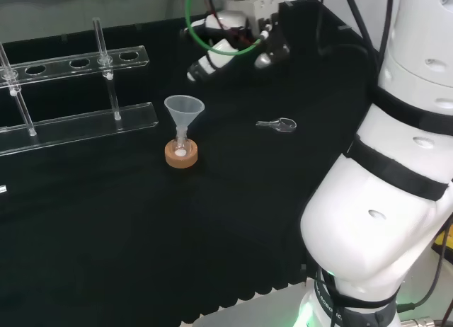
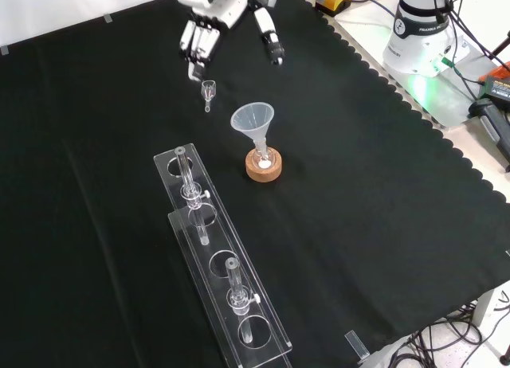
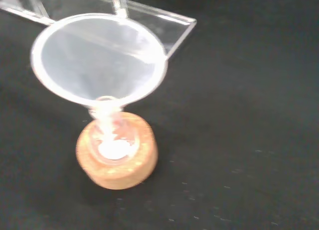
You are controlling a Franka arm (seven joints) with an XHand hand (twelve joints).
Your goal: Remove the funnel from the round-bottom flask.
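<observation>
A clear funnel (image 1: 184, 107) (image 2: 253, 119) (image 3: 99, 60) stands upright with its stem in a small round-bottom flask (image 1: 181, 148) (image 3: 112, 140). The flask rests on a cork ring (image 1: 181, 156) (image 2: 264, 167) (image 3: 117, 163) mid-cloth. In the head view my hand (image 1: 212, 58) hovers beyond and to the right of the funnel, apart from it. In the front view the hand (image 2: 209, 21) is above the funnel at the top, its fingers (image 2: 198, 43) straight and its thumb (image 2: 271, 40) spread. It is open and holds nothing.
A clear test-tube rack (image 1: 78, 93) (image 2: 219, 264) (image 3: 149, 16) with a few tubes stands left of the funnel in the head view. A small glass stopper (image 1: 279, 124) (image 2: 208, 92) lies on the cloth between hand and funnel. The arm's white links (image 1: 396, 164) stand at the right.
</observation>
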